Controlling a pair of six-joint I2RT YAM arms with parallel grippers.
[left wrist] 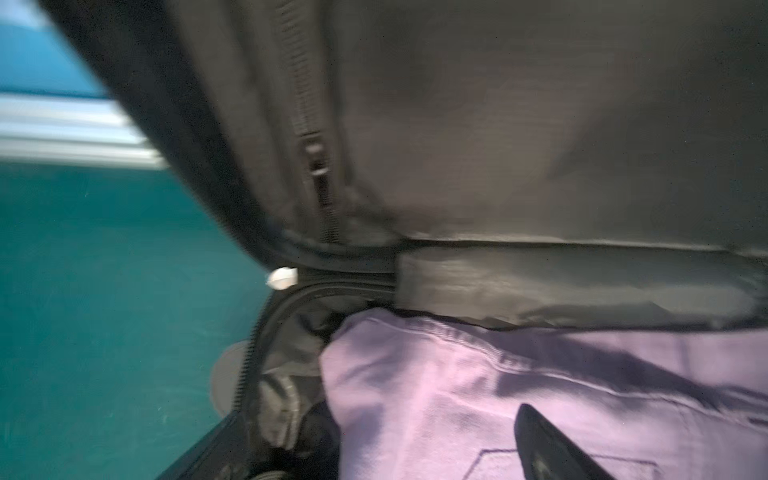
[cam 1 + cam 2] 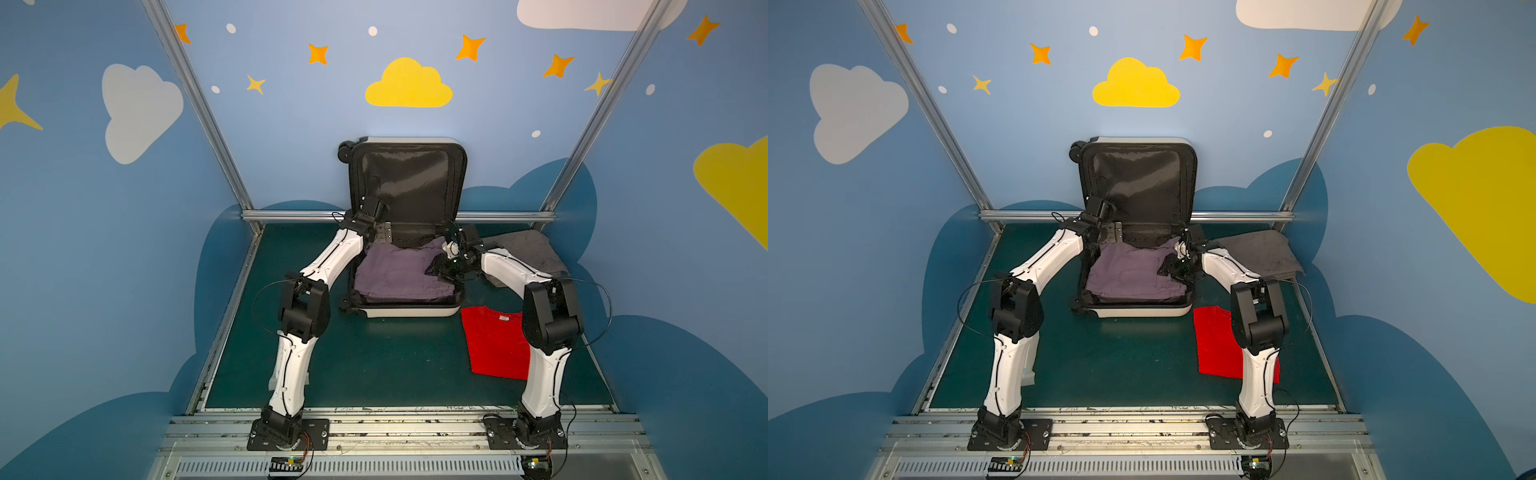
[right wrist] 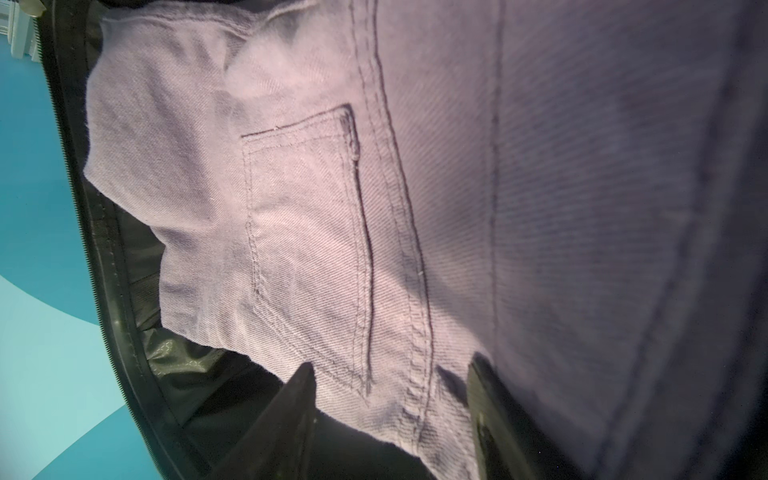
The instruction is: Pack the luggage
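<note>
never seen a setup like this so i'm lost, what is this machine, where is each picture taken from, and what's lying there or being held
These are two white-and-black robot arms, each ending in a two-fingered pincer. The two wide pictures come from one camera head looking down on the whole scene. The two close-ups come from cameras on the arms' wrists.

On the green table lies the luggage, open, with its lid standing upright. Purple trousers lie in its lower half. Beside it on the table are a red shirt and a folded grey cloth.

The left pincer reaches up by the lid's black lining and is open. The right pincer is just over the trousers, its fingers apart. Neither holds anything that I can see.
</note>
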